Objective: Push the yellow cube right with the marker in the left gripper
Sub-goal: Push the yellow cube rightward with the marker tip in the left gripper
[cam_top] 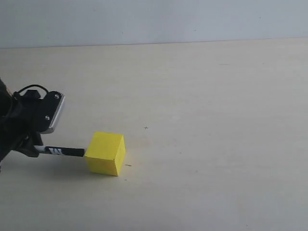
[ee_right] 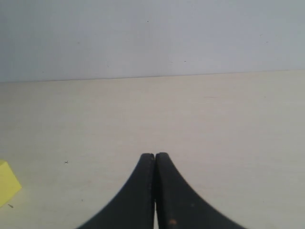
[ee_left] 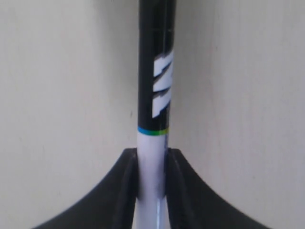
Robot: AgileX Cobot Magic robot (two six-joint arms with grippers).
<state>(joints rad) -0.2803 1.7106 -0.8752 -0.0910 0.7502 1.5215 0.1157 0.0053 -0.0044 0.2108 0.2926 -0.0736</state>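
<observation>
Left end effector [cam_top: 34,150] clamped on the marker [cam_top: 63,151], tip seemingly touching the left face of the yellow cube [cam_top: 106,153], low on the left of the tabletop [cam_top: 216,144]. Keep the marker level and centred on that face; push steadily rightward to avoid spinning. Right end effector [ee_right: 155,162] closed, empty, well apart; no obstacle visible ahead.
</observation>
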